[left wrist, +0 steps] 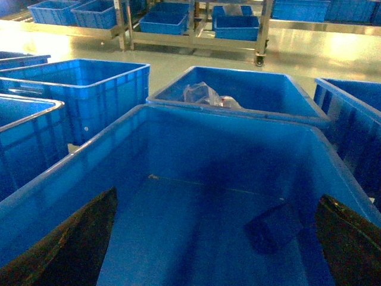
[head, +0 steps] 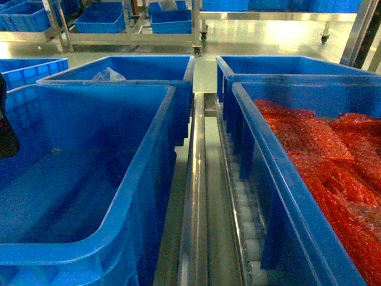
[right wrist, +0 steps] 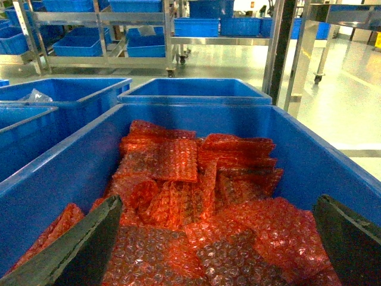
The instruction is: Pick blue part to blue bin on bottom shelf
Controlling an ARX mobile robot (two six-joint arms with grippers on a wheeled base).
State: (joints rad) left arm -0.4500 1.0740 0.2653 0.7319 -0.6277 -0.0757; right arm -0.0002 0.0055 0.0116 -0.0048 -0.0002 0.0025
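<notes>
A shiny steel bottom shelf (head: 196,196) runs from six toward twelve o'clock, its white rollers (head: 245,214) showing in the gap between bins. Four blue bins sit on it: one holding a small blue part at eight o'clock, another (head: 137,74) at eleven, one (head: 280,68) at one, and one holding red bubble wrap (head: 333,161) at four.

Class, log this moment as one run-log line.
left gripper: open, over near-left blue bin | right gripper: open, over red bubble-wrap bags | held: nothing
</notes>
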